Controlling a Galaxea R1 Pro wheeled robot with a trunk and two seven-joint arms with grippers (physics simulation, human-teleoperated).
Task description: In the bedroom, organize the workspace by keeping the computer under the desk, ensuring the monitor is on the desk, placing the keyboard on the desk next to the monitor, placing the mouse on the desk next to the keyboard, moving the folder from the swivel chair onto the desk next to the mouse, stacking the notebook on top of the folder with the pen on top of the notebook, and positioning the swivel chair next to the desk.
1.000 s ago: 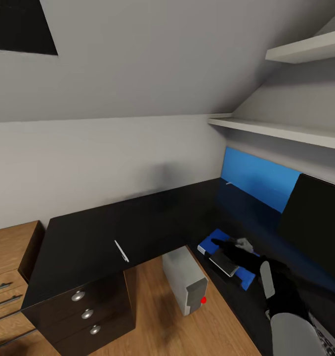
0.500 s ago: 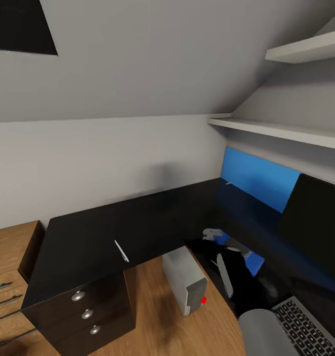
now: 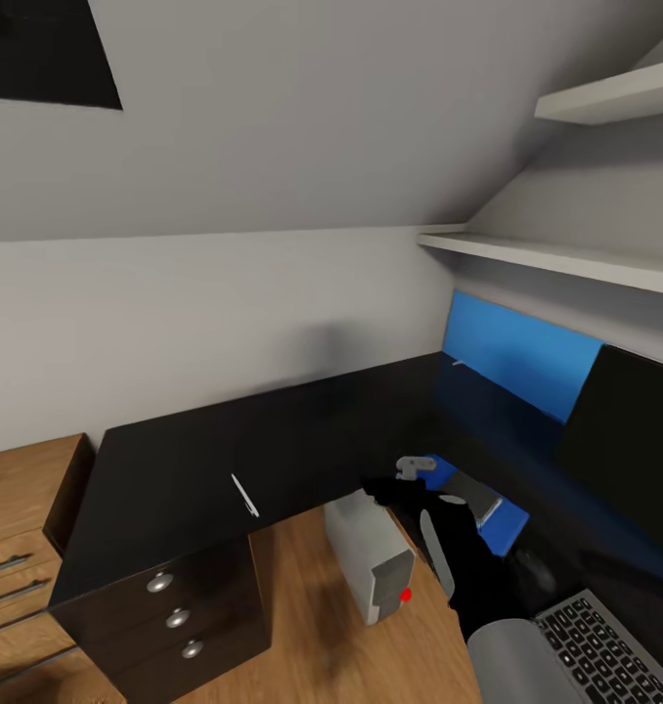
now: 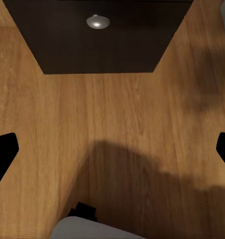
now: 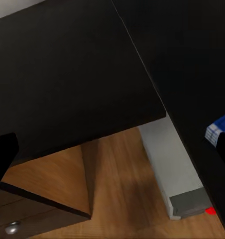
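Note:
The glossy black desk (image 3: 175, 460) runs in an L. A thin white pen (image 3: 242, 496) lies near its front edge. The grey computer (image 3: 369, 559) (image 5: 168, 169) stands on the floor in the desk's inner corner. The blue folder (image 3: 504, 520) (image 5: 219, 130) lies on the desk's right wing with a grey notebook (image 3: 471, 492) on it. Beside it are the keyboard (image 3: 597, 647) and the black monitor (image 3: 630, 445). My right gripper (image 3: 395, 479) (image 5: 115, 157) hovers open and empty above the inner corner, left of the folder. My left gripper (image 4: 112, 149) hangs open over the wooden floor.
The desk's drawer unit (image 3: 180, 616) (image 4: 97, 45) with silver knobs stands at the left. A low oak chest (image 3: 19, 548) sits beside it. White shelves (image 3: 556, 259) run above the right wing, with a blue panel (image 3: 508, 352) under them. A small dark lump (image 3: 532, 567) lies by the keyboard.
My right arm has drawn back from over the notebook and folder and swung left toward the desk's inner corner. The keyboard has come further into view. The camera has shifted slightly.

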